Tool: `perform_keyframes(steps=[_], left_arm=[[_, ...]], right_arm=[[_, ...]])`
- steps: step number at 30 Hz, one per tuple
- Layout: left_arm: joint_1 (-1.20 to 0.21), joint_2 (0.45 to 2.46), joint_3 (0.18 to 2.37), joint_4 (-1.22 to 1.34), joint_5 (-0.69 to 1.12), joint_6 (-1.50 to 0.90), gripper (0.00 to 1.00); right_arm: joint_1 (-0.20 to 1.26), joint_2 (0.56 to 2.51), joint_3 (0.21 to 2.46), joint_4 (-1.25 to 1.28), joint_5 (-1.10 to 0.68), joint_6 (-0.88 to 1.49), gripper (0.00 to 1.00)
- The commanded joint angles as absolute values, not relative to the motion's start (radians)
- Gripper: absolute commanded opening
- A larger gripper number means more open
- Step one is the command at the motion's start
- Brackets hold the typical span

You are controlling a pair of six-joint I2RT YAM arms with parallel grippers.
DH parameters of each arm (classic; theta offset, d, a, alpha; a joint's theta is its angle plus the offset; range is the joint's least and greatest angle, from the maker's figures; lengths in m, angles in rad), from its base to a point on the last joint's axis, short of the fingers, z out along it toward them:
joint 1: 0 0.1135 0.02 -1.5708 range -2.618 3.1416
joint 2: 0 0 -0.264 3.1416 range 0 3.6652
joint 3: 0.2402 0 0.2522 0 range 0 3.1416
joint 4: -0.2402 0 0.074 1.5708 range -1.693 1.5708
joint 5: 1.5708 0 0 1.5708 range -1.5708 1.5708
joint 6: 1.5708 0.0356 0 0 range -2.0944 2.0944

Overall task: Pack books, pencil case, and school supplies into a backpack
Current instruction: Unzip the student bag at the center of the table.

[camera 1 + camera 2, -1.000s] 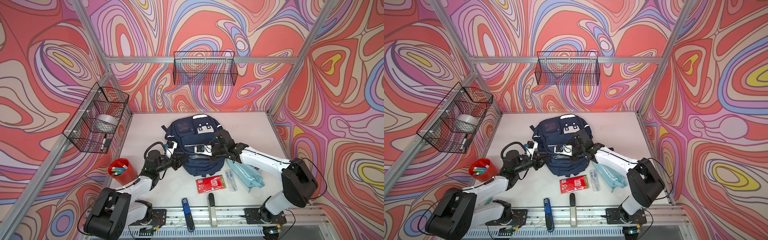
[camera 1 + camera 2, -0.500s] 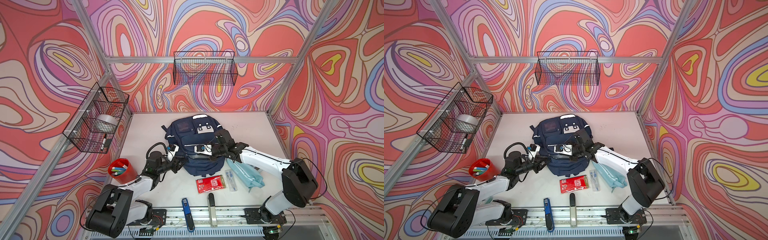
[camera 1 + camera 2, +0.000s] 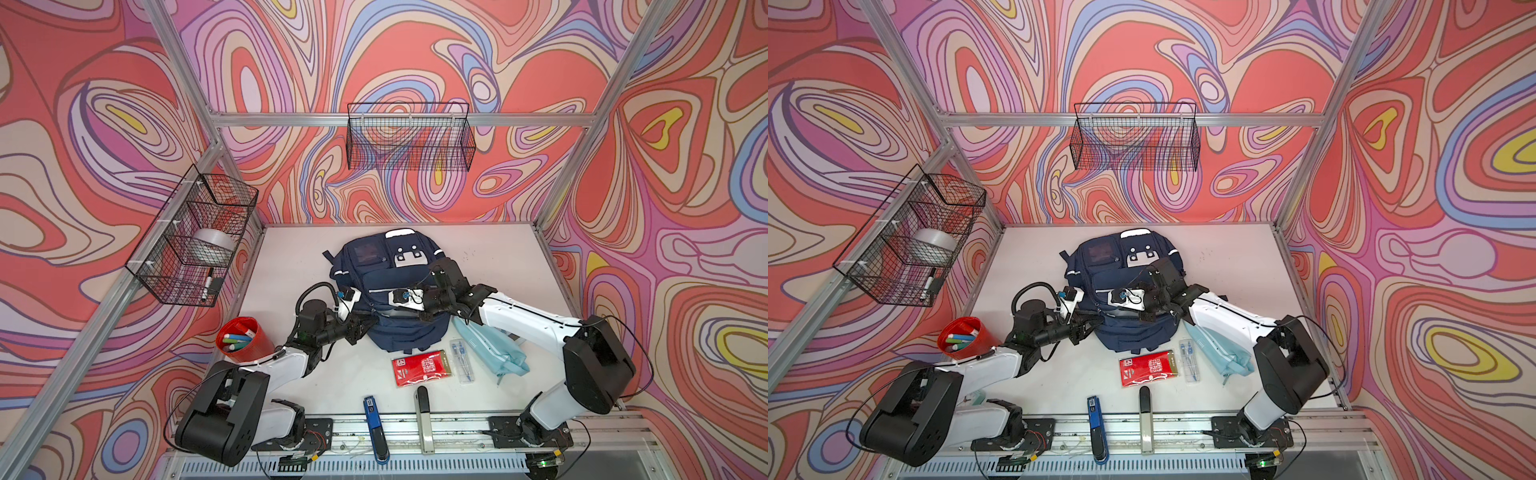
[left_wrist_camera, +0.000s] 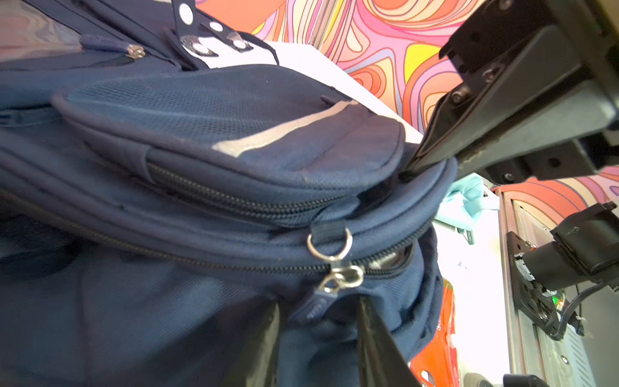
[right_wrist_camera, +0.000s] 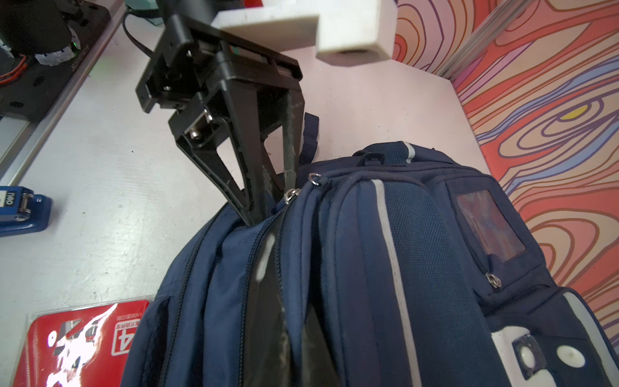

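The navy backpack lies flat mid-table in both top views. My left gripper is at its near left side. It is open, and its fingers straddle a zip pull without pinching it. My right gripper is shut on a fold of backpack fabric beside the zip. The light blue pencil case lies partly under the right arm. The red packet and the clear pen pack lie in front of the backpack. The books are out of view.
A red cup of markers stands left of the left arm. A blue stapler and a grey bar lie at the front edge. Wire baskets hang on the left wall and the back wall.
The left arm has shifted slightly along the backpack's left side and its jaws have narrowed a little. The right gripper has kept its hold and place.
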State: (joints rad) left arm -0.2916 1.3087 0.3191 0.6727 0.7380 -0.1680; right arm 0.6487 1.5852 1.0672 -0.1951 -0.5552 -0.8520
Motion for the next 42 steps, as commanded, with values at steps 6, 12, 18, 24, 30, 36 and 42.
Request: perform_keyframes(steps=[6, 12, 18, 24, 30, 36, 42], left_arm=[[-0.316, 1.328, 0.345, 0.727, 0.741, -0.167, 0.01], [-0.316, 1.299, 0.351, 0.635, 0.651, -0.159, 0.00], [-0.316, 1.229, 0.368, 0.479, 0.473, -0.233, 0.00], [-0.313, 1.135, 0.375, 0.372, 0.349, -0.274, 0.00], [-0.245, 1.186, 0.423, 0.324, 0.274, -0.327, 0.00], [-0.222, 1.261, 0.489, 0.357, 0.270, -0.322, 0.00], [-0.169, 1.362, 0.614, 0.321, 0.233, -0.347, 0.00]], right_arm=[[0.643, 1.588, 1.086, -0.167, -0.587, -0.838, 0.00], [0.643, 1.589, 1.076, -0.158, -0.535, -0.836, 0.00], [0.643, 1.561, 1.039, -0.135, -0.510, -0.818, 0.00], [0.643, 1.565, 1.034, -0.142, -0.508, -0.823, 0.00], [0.643, 1.558, 1.039, -0.169, -0.525, -0.836, 0.00], [0.662, 1.556, 1.028, -0.164, -0.514, -0.837, 0.00], [0.689, 1.548, 1.018, -0.191, -0.496, -0.854, 0.00]])
